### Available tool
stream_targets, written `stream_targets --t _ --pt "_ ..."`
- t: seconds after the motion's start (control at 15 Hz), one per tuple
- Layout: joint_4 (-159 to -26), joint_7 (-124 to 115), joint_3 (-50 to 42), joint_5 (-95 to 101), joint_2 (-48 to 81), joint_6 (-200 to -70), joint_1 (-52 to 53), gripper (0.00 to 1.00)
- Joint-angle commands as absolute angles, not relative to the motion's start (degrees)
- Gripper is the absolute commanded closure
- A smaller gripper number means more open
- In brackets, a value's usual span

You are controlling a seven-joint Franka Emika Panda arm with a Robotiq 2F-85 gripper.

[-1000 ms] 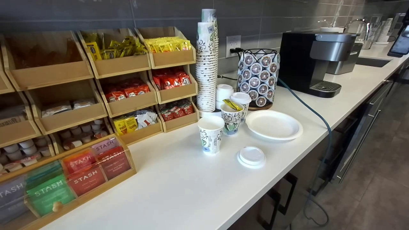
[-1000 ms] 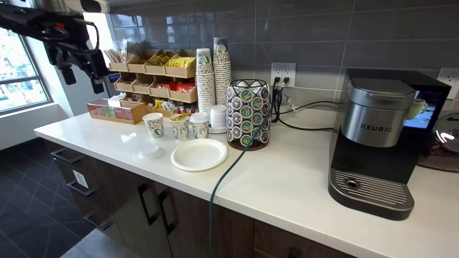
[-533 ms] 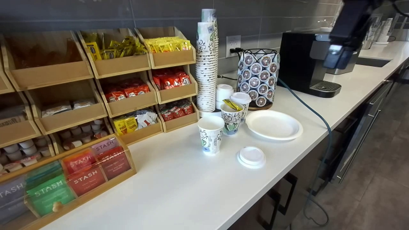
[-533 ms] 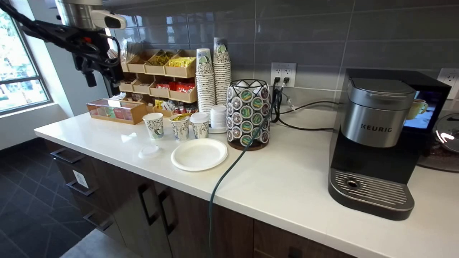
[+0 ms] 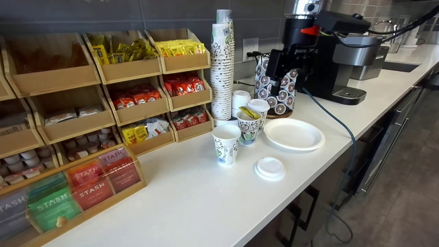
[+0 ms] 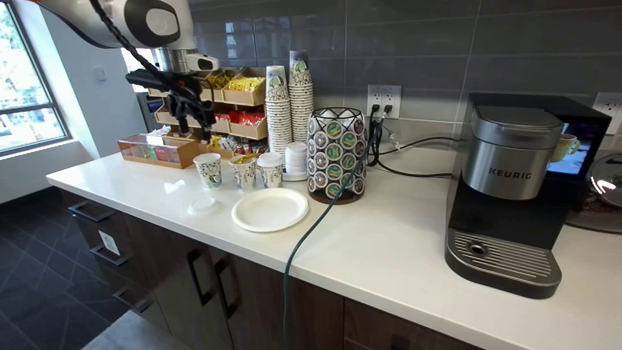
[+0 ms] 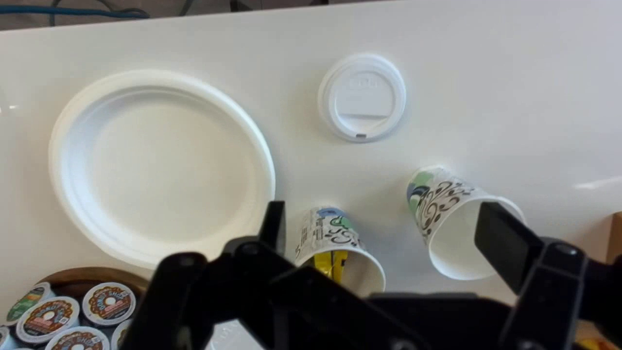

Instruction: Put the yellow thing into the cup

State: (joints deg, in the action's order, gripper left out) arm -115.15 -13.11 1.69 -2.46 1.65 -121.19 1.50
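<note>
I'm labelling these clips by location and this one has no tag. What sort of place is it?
Most likely an office break room or similar self-serve coffee station: it has a Keurig coffee maker, plenty of single-serve coffee pods, and tiered bins stocked with small packets.

Your smooth white robot arm has a rounded black cap framing a pale oval disc, and a shiny silver collar with a dark round spot. You also have a white rounded block inset with a black oval, plus a black rope-like cable. Your matte-black two-fingered gripper shows blocky rectangular fingertips, round fastener heads and, on its black cylindrical body, a bright red-orange patch.
</note>
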Motion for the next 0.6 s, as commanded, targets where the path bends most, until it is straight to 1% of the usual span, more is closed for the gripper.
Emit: stream_targets --t 0.0,0.27,0.47,0.53 --pt "-101.4 -22.1 0.6 2.9 13.3 -117.6 1.9 0.0" --pt "-89.1 -31.3 -1.4 6.4 23.5 -115.5 4.0 0.0" --pt "-82.2 -35.2 -2.9 6.4 29.0 -113.7 5.4 0.0" --pt "-88.5 -31.8 -2.4 5.0 24.4 -116.6 4.5 0.0"
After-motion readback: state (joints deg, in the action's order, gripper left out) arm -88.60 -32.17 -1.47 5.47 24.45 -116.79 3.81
